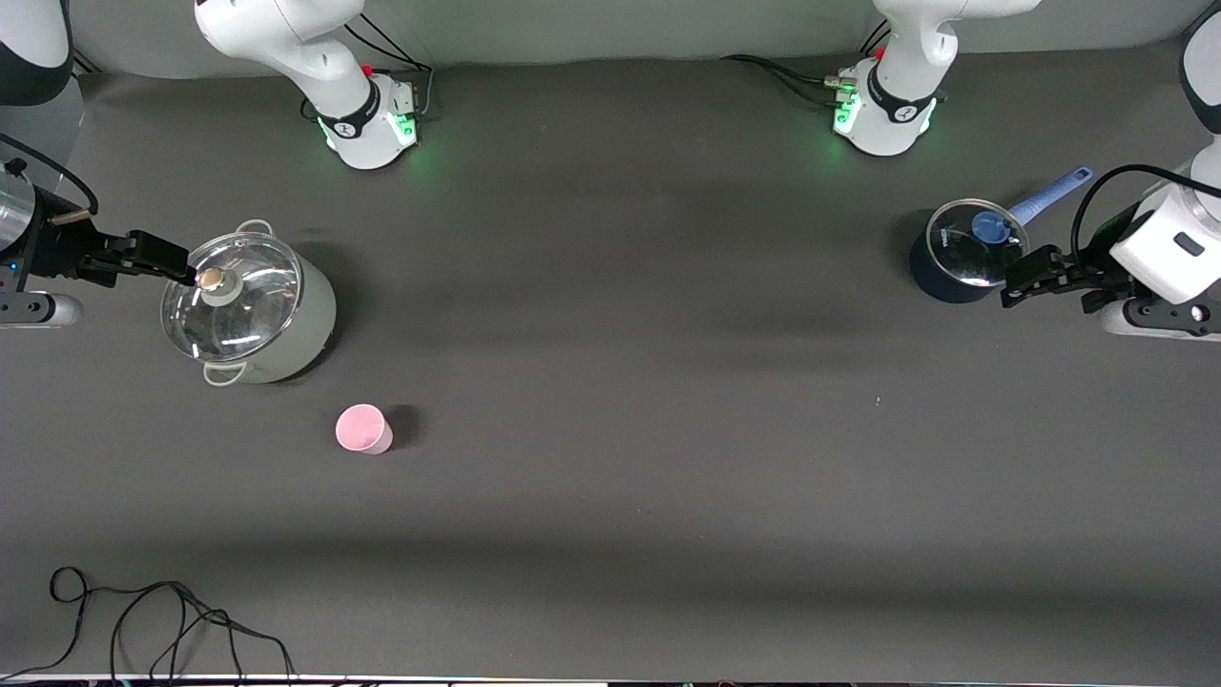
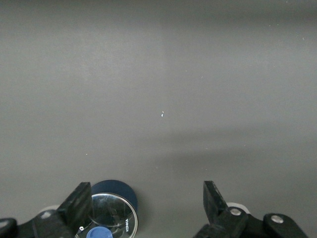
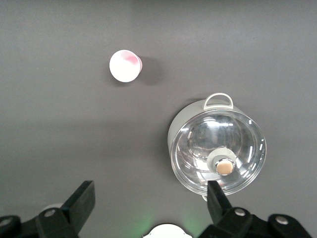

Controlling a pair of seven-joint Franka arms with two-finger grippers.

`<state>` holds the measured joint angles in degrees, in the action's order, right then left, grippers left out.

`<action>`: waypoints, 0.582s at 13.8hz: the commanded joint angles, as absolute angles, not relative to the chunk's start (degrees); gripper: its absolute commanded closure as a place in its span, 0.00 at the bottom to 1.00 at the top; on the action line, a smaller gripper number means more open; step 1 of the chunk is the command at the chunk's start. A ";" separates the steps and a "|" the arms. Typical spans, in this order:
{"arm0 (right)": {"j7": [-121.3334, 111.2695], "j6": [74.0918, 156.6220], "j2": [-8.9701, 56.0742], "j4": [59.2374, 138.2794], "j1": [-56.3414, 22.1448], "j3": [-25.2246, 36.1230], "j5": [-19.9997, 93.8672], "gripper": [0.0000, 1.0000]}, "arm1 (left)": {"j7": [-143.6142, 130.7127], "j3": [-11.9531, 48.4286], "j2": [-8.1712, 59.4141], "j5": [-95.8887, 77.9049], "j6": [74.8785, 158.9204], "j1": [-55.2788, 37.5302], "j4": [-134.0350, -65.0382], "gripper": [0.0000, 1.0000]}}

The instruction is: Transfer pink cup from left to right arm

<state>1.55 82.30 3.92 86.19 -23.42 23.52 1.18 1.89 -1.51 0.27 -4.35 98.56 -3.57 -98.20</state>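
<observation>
- The pink cup (image 1: 363,428) stands on the table (image 1: 630,401) near the right arm's end, nearer the front camera than the lidded grey pot (image 1: 250,303)
- Its long axis is vertical; we cannot tell whether its mouth faces up or down
- Left gripper (image 1: 1023,275) hovers wide open and empty over the blue saucepan (image 1: 965,250), well apart from the cup; we judge it should cross and descend centred
- Right gripper (image 1: 164,260), also spread and empty, waits over the pot

dark grey table (image 1: 668,401), pale wall (image 1: 610,29) w/ soft light.
</observation>
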 commanded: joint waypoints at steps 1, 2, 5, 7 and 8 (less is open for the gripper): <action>2.55 82.35 4.31 85.17 -23.21 23.03 0.44 0.00 | 0.35 -2.99 1.32 -2.99 97.91 -5.18 -95.98 0.00; 2.55 82.35 4.13 85.17 -22.07 21.11 0.35 0.00 | 0.44 -2.90 1.75 -2.55 98.00 -5.27 -95.80 0.00; 2.55 82.35 3.96 85.17 -12.07 10.23 -0.35 0.00 | 0.53 -2.73 1.84 0.16 98.00 -5.27 -95.62 0.00; 2.55 82.53 3.61 85.25 -6.71 5.04 -0.35 0.00 | 0.61 -2.55 1.93 0.44 97.91 -5.54 -95.62 0.00; 2.55 82.88 2.82 85.78 -4.77 2.92 -0.44 0.00 | 1.75 -2.46 2.11 0.44 97.65 -5.45 -95.62 0.00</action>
<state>1.57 82.43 3.86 86.03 -8.83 7.26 0.93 1.82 -1.88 1.36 -0.85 98.60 -4.21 -96.95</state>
